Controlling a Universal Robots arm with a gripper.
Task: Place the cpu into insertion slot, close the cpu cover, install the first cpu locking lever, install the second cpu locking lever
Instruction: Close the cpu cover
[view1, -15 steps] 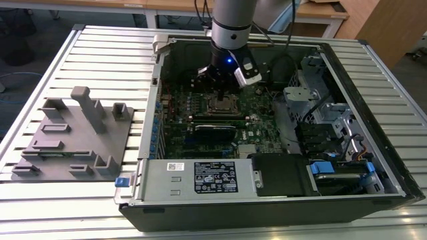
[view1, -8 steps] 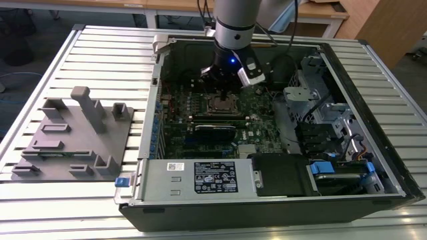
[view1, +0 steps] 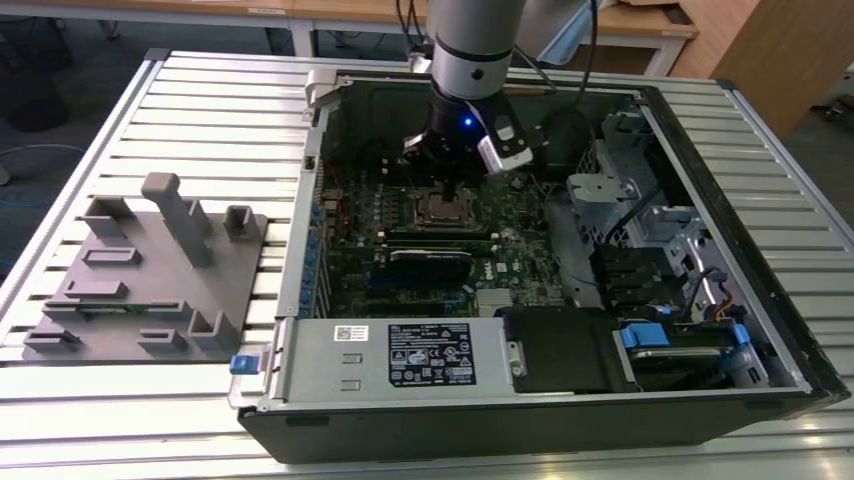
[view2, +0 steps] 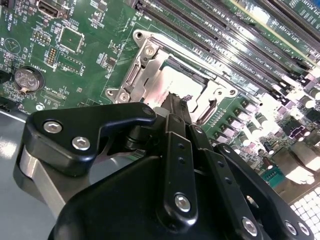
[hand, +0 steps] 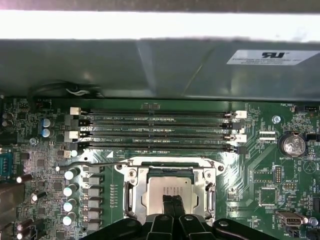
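The cpu (hand: 172, 186) lies flat in the insertion slot (view1: 445, 210), its dull silver top (view2: 177, 82) showing through the window of the cpu cover (hand: 134, 192). The cover (view2: 145, 75) lies down flat over the socket. A thin wire lever (hand: 92, 164) runs along the socket's edge on the memory-slot side. My gripper (hand: 173, 204) hangs straight over the chip with its two black fingers pressed together, tips (view2: 172, 101) just above or touching the chip's top. In the exterior view the gripper (view1: 447, 178) stands inside the open computer case, right above the socket.
Long black memory slots (hand: 155, 130) run beside the socket, with capacitors (hand: 70, 190) on another side and a coin battery (hand: 292, 145) further off. The grey case wall (hand: 150, 65) rises close by. A power supply (view1: 400, 355), drive cage (view1: 641, 250) and grey fixture block (view1: 147, 280) show.
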